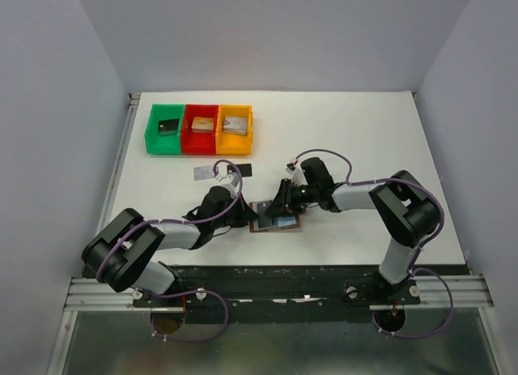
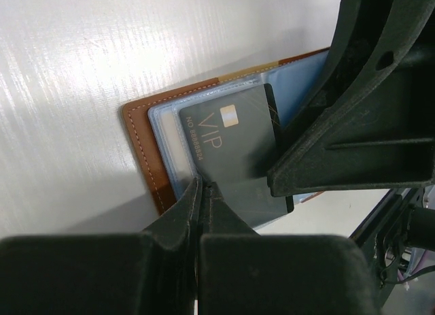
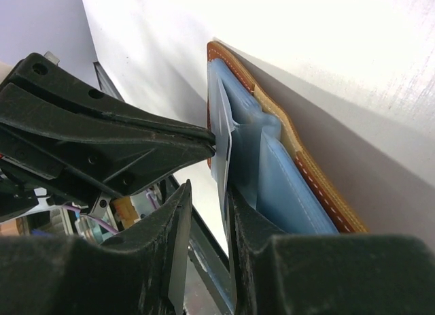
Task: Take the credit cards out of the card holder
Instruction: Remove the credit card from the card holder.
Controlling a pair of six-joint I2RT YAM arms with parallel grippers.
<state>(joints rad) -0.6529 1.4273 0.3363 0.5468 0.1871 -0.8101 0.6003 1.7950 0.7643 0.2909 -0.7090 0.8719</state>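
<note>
The card holder (image 2: pixel 141 148) lies open on the white table (image 1: pixel 364 132), near the middle of its near edge, with its brown leather down and its light blue lining up. A black credit card (image 2: pixel 234 152) marked VIP, with a small gold chip, sticks partway out of the blue pockets.

The left gripper (image 2: pixel 202 187) reaches in from the left. Its fingers are clenched tight together, and their tips sit at the edge of the lining beside that card. Whether they pinch anything cannot be told.

The right gripper (image 3: pixel 207 189) comes from the right, just above the wallet. It is released, with a clear gap between its fingers. In the right wrist view the card's thin edge stands in that gap, close against one finger.

Farther back, two more cards lie flat on the table, apart from the wallet: a silvery one (image 1: pixel 202 173) and, to its right, a black one (image 1: pixel 244 169).

At the far left, a green tray (image 1: pixel 154 136), a red tray (image 1: pixel 200 148) and an orange tray (image 1: pixel 235 151) stand touching in a row. Each holds a small block.
</note>
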